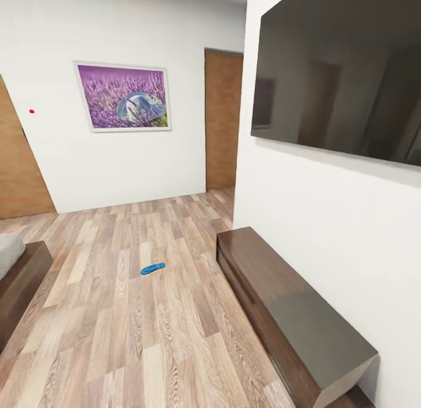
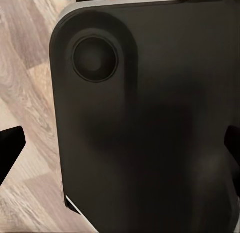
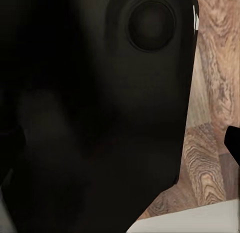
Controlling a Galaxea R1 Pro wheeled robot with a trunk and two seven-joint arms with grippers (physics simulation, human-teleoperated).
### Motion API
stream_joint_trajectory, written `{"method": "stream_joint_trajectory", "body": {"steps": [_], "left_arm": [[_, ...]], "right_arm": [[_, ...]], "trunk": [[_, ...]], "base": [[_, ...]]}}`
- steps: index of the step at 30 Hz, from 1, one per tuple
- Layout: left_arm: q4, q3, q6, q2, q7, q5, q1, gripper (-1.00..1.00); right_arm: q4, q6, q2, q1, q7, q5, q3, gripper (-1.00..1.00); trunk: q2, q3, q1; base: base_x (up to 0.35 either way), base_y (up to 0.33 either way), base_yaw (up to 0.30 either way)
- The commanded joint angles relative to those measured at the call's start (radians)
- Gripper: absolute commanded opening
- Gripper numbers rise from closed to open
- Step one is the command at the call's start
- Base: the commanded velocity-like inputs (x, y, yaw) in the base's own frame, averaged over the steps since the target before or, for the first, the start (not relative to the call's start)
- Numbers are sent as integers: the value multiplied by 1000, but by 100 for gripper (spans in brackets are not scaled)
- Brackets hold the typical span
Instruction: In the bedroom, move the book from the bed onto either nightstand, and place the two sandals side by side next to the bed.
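Sandal [image 1: 152,269] in sight, one bright blue flat lying alone on the wood-plank floor [image 1: 117,326], roughly midway between the corner of the bed [image 1: 20,273] and the far end of the long dark bench [image 1: 292,303], well apart from both. Beyond the sandal hangs the lavender picture [image 1: 124,96], with a tan door [image 1: 223,118] further along. A big dark screen [image 1: 345,75] sits on the wall above the bench. Both wrist views look onto a dark robot panel with floor past it; whether either set of fingers is spread or closed, I cannot tell. Judging from here, the smart play is to roll up square to the sandal, stop short, then bring an arm down low.
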Motion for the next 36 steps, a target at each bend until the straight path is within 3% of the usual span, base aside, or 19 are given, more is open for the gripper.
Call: {"method": "stream_joint_trajectory", "body": {"steps": [1, 36], "left_arm": [[1, 0, -6, 0, -1, 0, -1, 100], [1, 0, -16, 1, -1, 1, -1, 100]], "right_arm": [[-1, -1, 0, 0, 0, 0, 0, 100], [-1, -1, 1, 0, 0, -2, 0, 100]], "trunk": [[0, -1, 0], [0, -17, 0]], "base": [[-180, 8, 276], [-25, 1, 277]]}}
